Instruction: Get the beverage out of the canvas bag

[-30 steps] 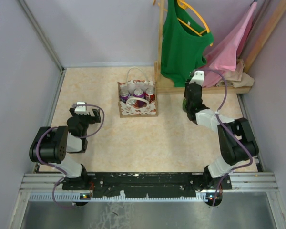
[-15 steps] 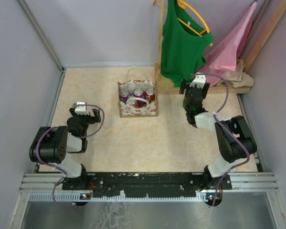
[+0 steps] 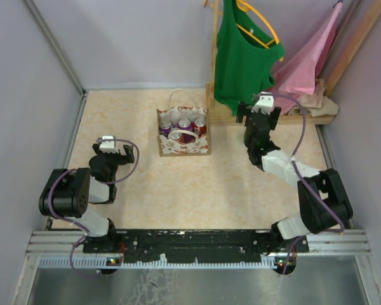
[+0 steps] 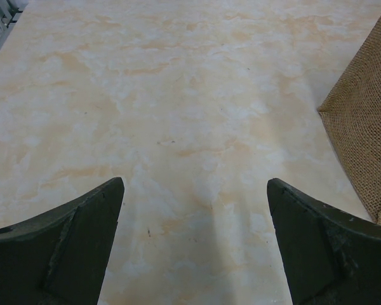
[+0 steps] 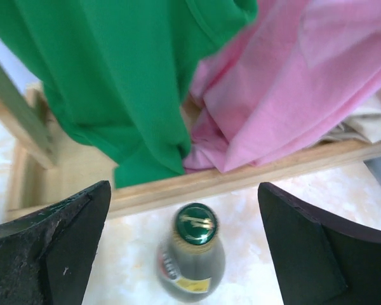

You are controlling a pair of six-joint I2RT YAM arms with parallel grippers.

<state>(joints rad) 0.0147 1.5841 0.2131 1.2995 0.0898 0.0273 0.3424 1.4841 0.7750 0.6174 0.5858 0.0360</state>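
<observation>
The canvas bag (image 3: 183, 143) stands at the back middle of the table with its white handles up and cans (image 3: 185, 122) inside. Its woven side (image 4: 363, 133) shows at the right edge of the left wrist view. A beverage bottle (image 5: 192, 264) with a green cap stands upright on the table, outside the bag. My right gripper (image 5: 184, 186) hangs open above it, its fingers well clear on both sides. In the top view that gripper (image 3: 256, 114) hides the bottle. My left gripper (image 4: 195, 184), also seen in the top view (image 3: 108, 147), is open over bare table, left of the bag.
A wooden rack base (image 5: 241, 179) runs just behind the bottle. A green shirt (image 3: 241, 57) and a pink cloth (image 3: 305, 63) hang over it at the back right. Walls close in the table on the left, back and right.
My right gripper has opened wide and lifted toward the rack, letting go of the bottle, which stays standing. The left arm has not moved.
</observation>
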